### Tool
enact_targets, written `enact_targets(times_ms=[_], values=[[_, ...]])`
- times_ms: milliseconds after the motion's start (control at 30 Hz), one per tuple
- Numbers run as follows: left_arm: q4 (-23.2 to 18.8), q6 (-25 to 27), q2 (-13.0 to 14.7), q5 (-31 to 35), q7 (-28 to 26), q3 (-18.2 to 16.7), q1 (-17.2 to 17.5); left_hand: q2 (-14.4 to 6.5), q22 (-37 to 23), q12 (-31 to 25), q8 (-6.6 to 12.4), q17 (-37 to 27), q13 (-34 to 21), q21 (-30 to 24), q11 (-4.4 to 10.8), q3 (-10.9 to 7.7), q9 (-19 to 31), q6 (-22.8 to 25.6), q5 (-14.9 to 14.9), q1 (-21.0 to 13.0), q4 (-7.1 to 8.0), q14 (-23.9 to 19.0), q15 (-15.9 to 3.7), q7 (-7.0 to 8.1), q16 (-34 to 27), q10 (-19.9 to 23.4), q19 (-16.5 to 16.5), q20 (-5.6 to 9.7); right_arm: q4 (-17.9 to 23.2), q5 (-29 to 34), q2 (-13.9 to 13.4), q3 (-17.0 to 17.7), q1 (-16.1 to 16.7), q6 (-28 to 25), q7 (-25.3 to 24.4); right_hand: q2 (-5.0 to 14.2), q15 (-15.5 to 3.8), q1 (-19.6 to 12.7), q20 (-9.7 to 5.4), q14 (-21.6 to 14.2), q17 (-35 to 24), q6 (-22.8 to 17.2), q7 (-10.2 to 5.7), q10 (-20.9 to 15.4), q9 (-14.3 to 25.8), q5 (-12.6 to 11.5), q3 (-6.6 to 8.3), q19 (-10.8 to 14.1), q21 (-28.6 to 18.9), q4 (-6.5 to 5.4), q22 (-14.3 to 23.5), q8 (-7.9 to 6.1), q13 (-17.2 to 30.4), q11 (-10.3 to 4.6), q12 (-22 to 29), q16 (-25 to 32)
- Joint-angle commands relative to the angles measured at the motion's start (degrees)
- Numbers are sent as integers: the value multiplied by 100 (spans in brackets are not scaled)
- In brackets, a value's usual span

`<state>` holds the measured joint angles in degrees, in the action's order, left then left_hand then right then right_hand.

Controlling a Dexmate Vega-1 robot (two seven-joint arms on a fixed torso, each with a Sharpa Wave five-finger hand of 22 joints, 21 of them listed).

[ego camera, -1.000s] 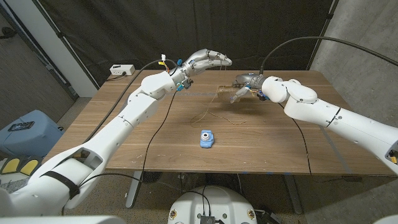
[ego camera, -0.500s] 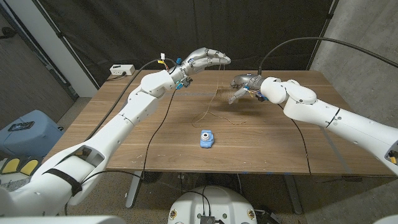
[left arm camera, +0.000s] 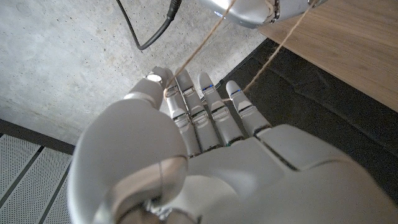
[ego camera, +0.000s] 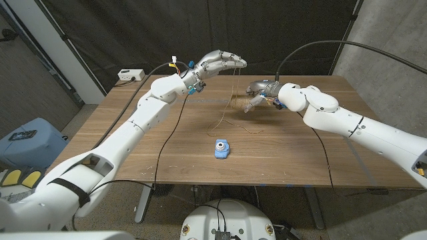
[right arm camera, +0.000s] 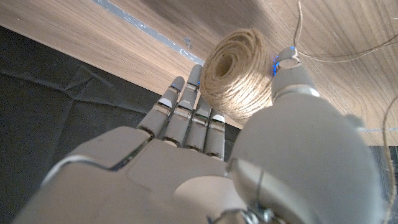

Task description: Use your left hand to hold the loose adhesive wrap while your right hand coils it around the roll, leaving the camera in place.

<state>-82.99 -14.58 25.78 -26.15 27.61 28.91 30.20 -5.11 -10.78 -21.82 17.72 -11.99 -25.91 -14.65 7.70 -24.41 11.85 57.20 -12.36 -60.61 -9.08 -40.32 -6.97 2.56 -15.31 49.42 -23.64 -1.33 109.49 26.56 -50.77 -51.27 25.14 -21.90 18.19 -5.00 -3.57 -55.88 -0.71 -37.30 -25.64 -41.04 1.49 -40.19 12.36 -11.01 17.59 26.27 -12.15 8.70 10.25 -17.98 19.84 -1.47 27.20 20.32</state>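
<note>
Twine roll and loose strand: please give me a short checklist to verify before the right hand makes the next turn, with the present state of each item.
1. Right hand holds the twine roll: ok, the roll sits between thumb and fingers.
2. Left hand holds the loose twine: ok, the strand runs from its thumb and fingers.
3. Strand taut between the hands: cannot tell; slack loops lie on the table.
4. Blue camera away from the loops: ok, no contact visible.
5. Roll lifted off the table: ok.

head view high over the table [ego camera: 200, 143]; wrist views close behind each hand, sharing twine [left arm camera: 205, 46]
</note>
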Motion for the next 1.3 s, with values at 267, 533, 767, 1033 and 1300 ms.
enact_targets(times_ms=[267,533,767,1033,1300], values=[[70,-60,13,62,-79,-72,-2,-45,-30,30,-9,-18,-29,-40,52,40,15,-10,-55,11,-6,19,-11,5,35,4,-54,-18,298,20,-116,29,159,-16,-9,663,-864,-384,-3,-31,-27,-842,-795,-787,20,-37,23,57,-17,0,16,-28,13,-751,33,-20],[41,-58,50,65,-164,-134,53,-44,-30,48,-11,-20,-41,-38,57,41,16,-11,-55,1,-13,20,-16,13,38,-24,-52,-17,442,21,-179,61,219,34,-20,664,-866,-386,0,-38,-34,-841,-788,-798,19,-38,21,56,-16,1,16,-24,14,-747,31,-23],[55,-67,55,90,-197,-150,47,-45,-30,50,-18,-23,-52,-37,70,47,16,-22,-55,9,-7,22,-13,18,40,-11,-50,-22,498,32,-189,72,240,92,-30,663,-867,-386,0,-40,-33,-846,-793,-797,19,-38,22,53,-14,1,17,-25,17,-749,28,-32],[149,-100,38,120,-189,-143,-24,-42,-30,61,-17,-30,-66,-37,69,55,17,-14,-54,6,-10,31,-7,31,43,-18,-51,-22,558,24,-209,96,280,127,-46,664,-871,-390,-2,-31,-39,-862,-801,-799,19,-39,21,55,-13,3,17,-29,21,-753,24,-42],[250,-121,11,133,-185,-135,-86,-41,-31,68,-21,-27,-75,-35,79,54,18,-19,-54,6,-10,29,-8,24,49,-19,-48,-20,562,19,-196,100,276,193,-38,661,-865,-387,-2,-39,-40,-855,-797,-803,19,-38,19,57,-13,2,17,-24,24,-754,21,-50]])
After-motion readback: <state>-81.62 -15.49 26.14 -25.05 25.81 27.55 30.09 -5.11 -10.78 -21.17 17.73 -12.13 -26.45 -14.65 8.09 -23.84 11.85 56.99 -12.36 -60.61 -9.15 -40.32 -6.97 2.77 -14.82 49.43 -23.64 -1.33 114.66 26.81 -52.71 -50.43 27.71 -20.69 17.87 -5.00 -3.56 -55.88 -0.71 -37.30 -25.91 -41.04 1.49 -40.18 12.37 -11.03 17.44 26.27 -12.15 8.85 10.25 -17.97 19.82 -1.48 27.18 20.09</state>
